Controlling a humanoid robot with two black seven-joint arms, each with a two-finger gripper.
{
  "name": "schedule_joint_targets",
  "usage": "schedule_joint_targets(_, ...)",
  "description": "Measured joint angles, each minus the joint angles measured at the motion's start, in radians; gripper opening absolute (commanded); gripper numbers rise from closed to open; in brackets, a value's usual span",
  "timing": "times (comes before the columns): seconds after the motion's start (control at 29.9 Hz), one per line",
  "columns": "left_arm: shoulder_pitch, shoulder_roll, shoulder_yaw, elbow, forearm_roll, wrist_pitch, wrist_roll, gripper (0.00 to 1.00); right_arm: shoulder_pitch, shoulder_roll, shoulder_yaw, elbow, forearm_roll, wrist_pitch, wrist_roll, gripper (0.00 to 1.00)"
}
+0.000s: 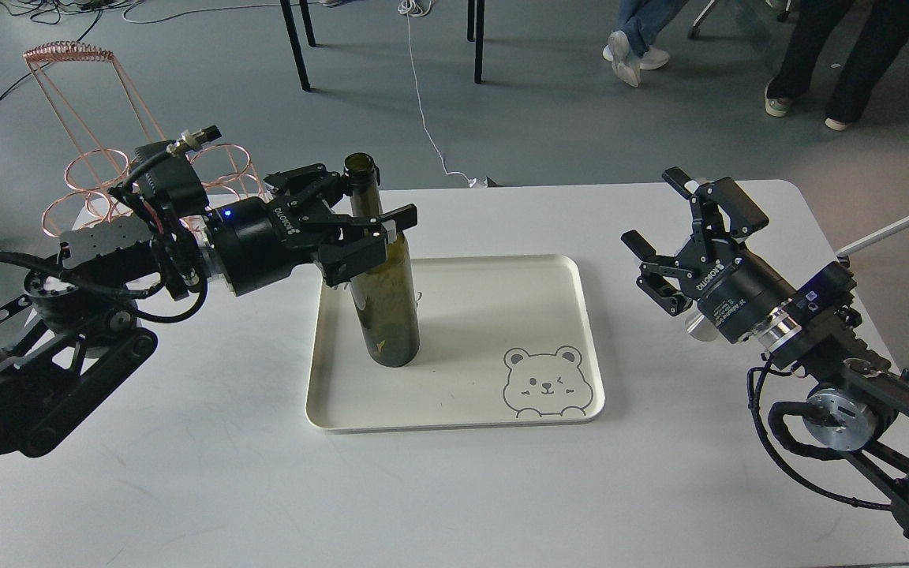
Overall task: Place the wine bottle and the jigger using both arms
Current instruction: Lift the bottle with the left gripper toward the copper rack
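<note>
The wine bottle point(387, 308) stands upright on the left part of the cream tray point(494, 315). My left gripper point(375, 197) comes in from the left at the height of the bottle's neck and shoulder. It is open, with one finger behind the neck and one in front; I see no firm grip. My right gripper point(660, 209) is open and empty, above the table right of the tray. A small silvery piece point(697, 325) peeks out under the right gripper's body; I cannot tell whether it is the jigger.
The tray has a bear drawing point(545, 383) at its front right corner. A copper wire rack point(91, 158) stands at the table's point(186, 473) back left, behind my left arm. People's legs and chair legs are on the floor beyond the table.
</note>
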Motion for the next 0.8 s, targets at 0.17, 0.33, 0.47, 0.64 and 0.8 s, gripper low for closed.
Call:
schedule_joint_targets(0.17,-0.012,-0.006,0.004,0.012,-0.002,0.000,0.000,0.42,-0.001,0.000,0.000,0.000,0.000,0.000,0.000,0.99)
schedule_joint_targets(0.33,-0.020,-0.006,0.004,0.014,-0.001,0.000,0.000,0.27,-0.007,0.000,0.003,0.000,0.000,0.000,0.000,0.99)
schedule_joint_targets(0.47,-0.026,-0.004,0.004,0.014,0.001,0.000,0.000,0.22,-0.007,0.000,0.003,0.000,0.000,0.000,0.000,0.99)
schedule_joint_targets(0.64,-0.039,-0.003,0.004,0.014,0.000,0.000,0.000,0.21,-0.007,0.000,0.003,0.000,0.000,0.000,0.000,0.99)
schedule_joint_targets(0.8,-0.096,0.005,0.004,0.011,-0.006,0.000,0.000,0.21,-0.007,0.001,0.003,0.000,0.000,0.000,0.000,0.99)
